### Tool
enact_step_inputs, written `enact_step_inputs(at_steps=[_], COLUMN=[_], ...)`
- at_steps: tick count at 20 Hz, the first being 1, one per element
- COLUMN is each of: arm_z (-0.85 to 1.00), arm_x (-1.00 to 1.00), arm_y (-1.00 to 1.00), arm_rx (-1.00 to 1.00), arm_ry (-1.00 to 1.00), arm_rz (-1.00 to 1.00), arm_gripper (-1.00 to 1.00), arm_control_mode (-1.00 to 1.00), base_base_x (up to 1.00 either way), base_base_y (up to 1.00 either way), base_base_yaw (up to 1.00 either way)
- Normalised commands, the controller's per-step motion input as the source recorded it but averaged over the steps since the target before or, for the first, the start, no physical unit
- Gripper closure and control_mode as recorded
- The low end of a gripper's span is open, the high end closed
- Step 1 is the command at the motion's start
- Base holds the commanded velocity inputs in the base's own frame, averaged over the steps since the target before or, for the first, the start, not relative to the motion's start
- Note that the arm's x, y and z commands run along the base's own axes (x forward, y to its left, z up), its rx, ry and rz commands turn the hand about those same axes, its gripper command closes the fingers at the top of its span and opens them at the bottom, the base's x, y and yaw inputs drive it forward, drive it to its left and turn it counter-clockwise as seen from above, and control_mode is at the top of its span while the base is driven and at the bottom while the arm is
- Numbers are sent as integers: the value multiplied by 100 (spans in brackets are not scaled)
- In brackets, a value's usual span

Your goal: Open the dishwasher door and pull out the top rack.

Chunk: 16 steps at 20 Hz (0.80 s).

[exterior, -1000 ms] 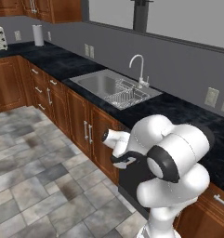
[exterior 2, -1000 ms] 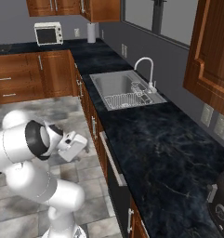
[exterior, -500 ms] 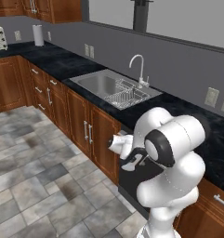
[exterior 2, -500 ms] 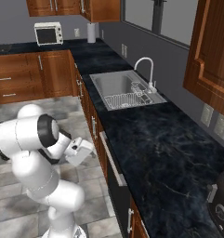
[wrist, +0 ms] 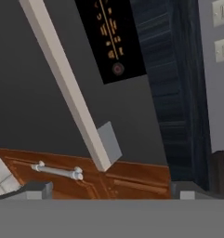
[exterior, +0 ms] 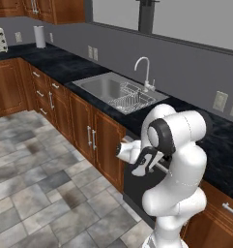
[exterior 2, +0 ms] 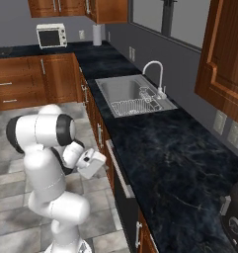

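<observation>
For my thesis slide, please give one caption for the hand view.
Hand camera close to the closed dishwasher door, its silver bar handle crossing diagonally.

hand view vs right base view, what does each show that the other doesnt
The hand view alone shows the black control panel with orange marks on the door. The right base view alone shows the sink, faucet, toaster oven and the arm near the door. Both share the door's silver handle, the dark counter and a wooden cabinet. The door looks shut.

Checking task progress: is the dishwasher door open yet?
No. The dishwasher door stands upright and flush with the cabinet fronts, its handle horizontal under the counter edge.
</observation>
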Motion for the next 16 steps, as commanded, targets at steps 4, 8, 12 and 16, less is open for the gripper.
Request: enact_step_inputs(at_steps=[4,8,12,16], arm_z=[-26,-30,-27,-19], arm_x=[22,18,22,23], arm_y=[-7,-1,0,0], arm_rx=[-5,-5,-6,-7], arm_ry=[0,0,0,0], arm_rz=[-3,-3,-4,-5], arm_gripper=[-100,-100,-100,-100], arm_control_mode=[-100,-100,-100,-100], base_base_x=[0,0,0,0], base_base_y=[0,0,0,0], base_base_yaw=[0,0,0,0])
